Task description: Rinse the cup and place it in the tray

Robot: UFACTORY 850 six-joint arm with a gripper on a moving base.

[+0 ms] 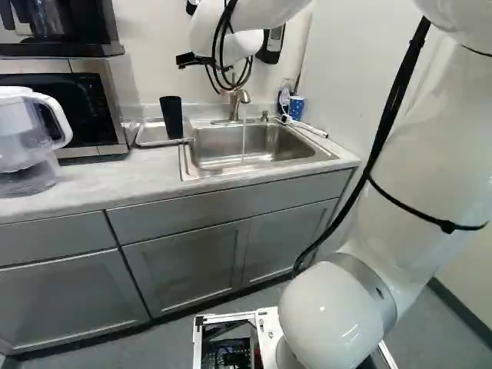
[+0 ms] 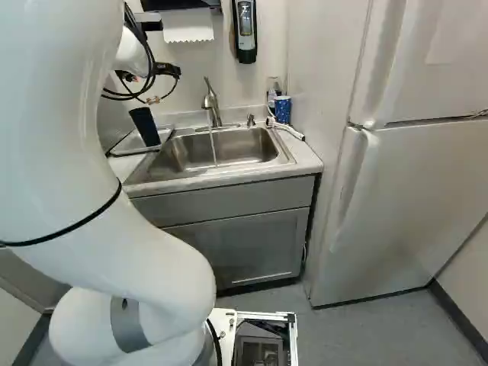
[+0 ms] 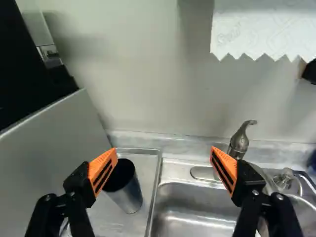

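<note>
Pincer (image 3: 164, 152)'s spread wide, nothing held, since the cup (image 3: 131, 195) stands in the tray (image 3: 148, 165), probably parked to drain.

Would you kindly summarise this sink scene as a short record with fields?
cup: dark, upright in the tray
tray: on the counter, beside the sink
faucet: running, its water stream falling into the sink
gripper: open, holding nothing, raised above the counter
other cup: blue, patterned, near the sink's back corner
</note>
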